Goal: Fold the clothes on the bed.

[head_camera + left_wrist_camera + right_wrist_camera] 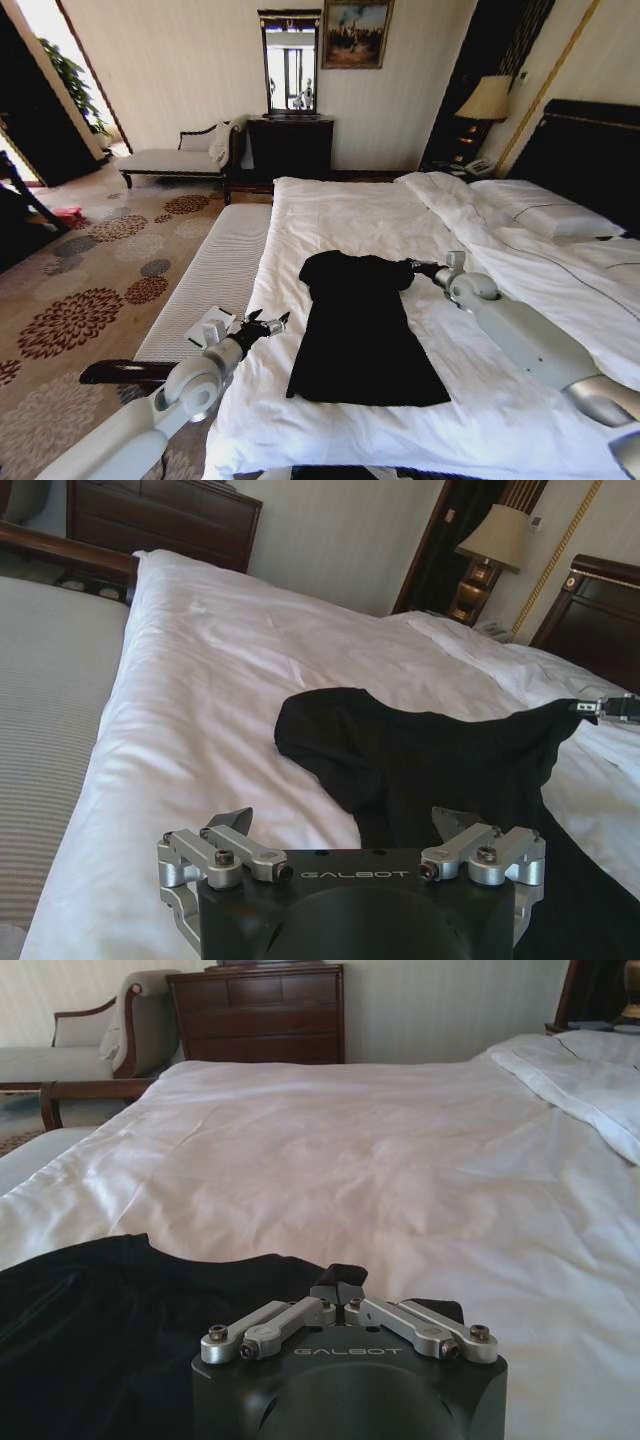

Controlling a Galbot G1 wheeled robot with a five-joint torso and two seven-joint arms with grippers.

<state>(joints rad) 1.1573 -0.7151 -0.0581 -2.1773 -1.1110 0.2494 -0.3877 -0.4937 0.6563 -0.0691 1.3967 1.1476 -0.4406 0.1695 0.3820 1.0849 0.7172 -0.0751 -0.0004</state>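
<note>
Soft daylight, unlit lamp (pixel 487 99), edges bowed, blown-out doorway.

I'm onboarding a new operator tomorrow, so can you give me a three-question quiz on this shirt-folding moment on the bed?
1. True or false: the right end effector is shut on an edge of the black T-shirt.
2. Multiple choice: the left end effector is A) clamped on the shirt's hem, B) open and off the shirt, near the bed's edge, C) resting on a pillow.
3. Fill in: left of the bed, alongside it, stands a narrow ribbed ____.

Key: 1 true; 2 B; 3 bench.
</note>
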